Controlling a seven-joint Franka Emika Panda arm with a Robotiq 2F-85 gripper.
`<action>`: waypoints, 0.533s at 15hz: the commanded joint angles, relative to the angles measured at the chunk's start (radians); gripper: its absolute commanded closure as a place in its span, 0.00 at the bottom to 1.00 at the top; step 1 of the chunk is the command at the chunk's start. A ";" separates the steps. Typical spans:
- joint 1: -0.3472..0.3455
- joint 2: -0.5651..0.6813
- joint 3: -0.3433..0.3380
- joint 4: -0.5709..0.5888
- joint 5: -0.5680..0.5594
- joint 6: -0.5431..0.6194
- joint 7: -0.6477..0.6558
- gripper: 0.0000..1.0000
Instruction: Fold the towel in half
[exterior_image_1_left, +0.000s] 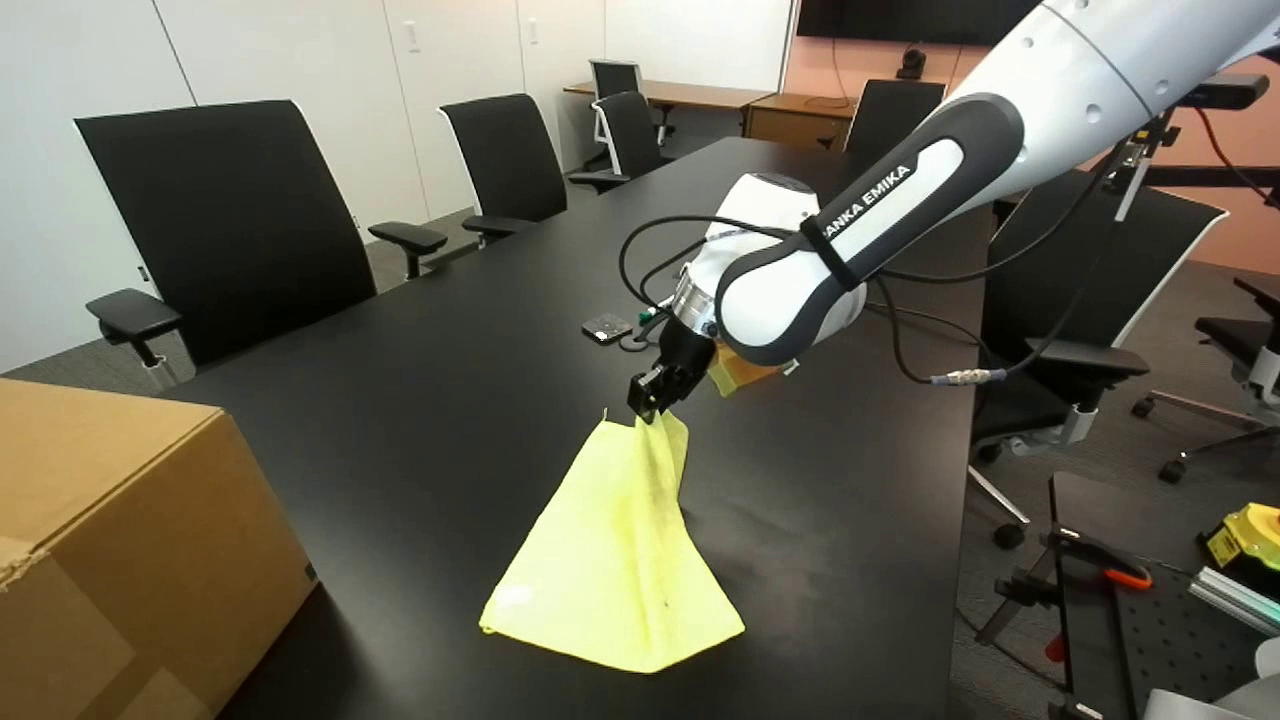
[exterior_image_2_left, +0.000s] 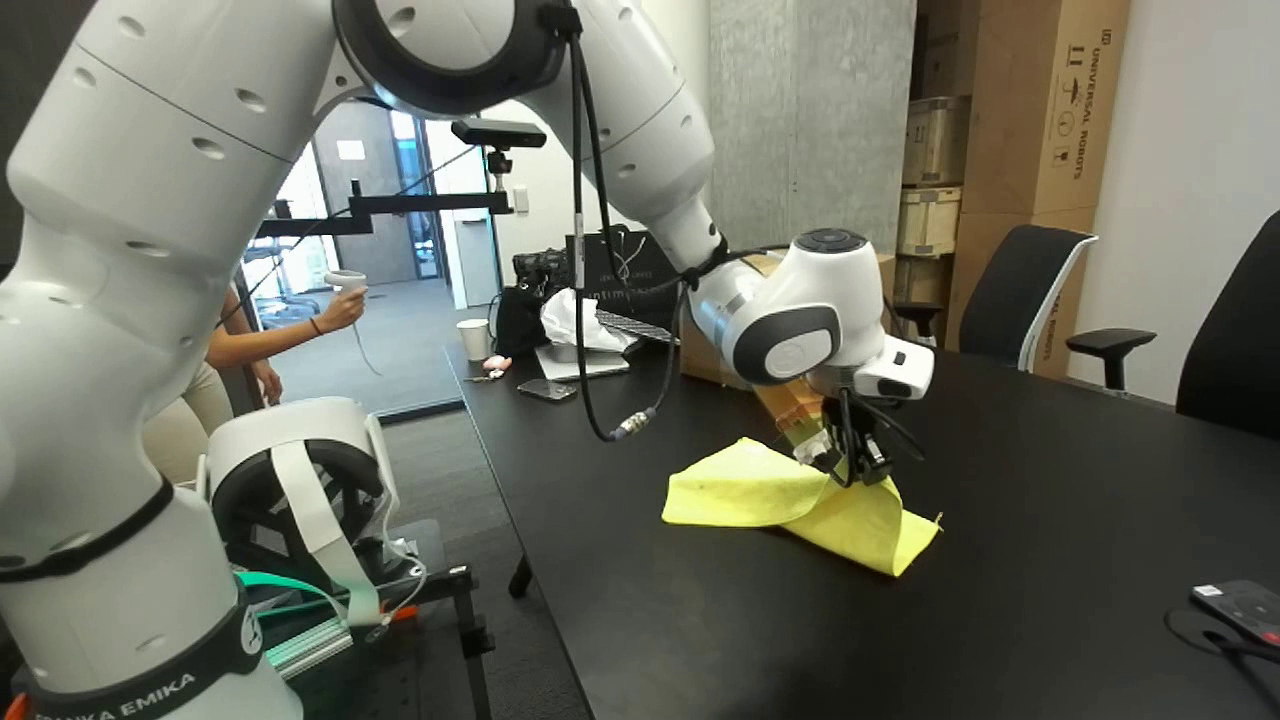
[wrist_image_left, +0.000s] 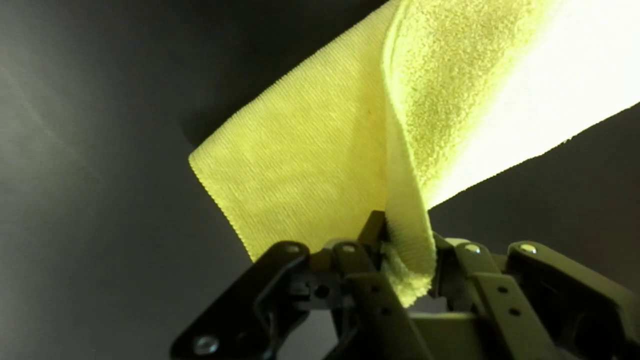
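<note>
The pale yellow towel (exterior_image_1_left: 600, 560) lies spread on the dark table in an exterior view, with one end pulled up into a raised fold at the gripper. It also shows in an exterior view (exterior_image_2_left: 740, 495), where its near part hangs in a curved fold. My gripper (exterior_image_1_left: 652, 408) is at the edge of the towel, pointing down; it also shows in an exterior view (exterior_image_2_left: 852, 472). In the wrist view, the gripper (wrist_image_left: 407, 245) is shut on a doubled ridge of the towel (wrist_image_left: 310, 165), which fills the gap between the fingers. The fingertips are partly hidden by cloth.
A brown cardboard box (exterior_image_1_left: 150, 560) stands on the dark table (exterior_image_1_left: 420, 420) at one end. A small black device (exterior_image_1_left: 607, 328) with a cable lies beyond the gripper. A white cup (exterior_image_2_left: 474, 340), a phone (exterior_image_2_left: 547, 390) and a black bag (exterior_image_2_left: 625, 275) are near the far edge.
</note>
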 joint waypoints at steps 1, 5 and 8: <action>0.005 0.076 0.020 0.116 0.025 0.021 -0.007 0.96; 0.038 0.142 -0.007 0.183 0.004 0.103 0.013 0.96; 0.061 0.189 -0.038 0.253 0.001 0.113 0.048 0.56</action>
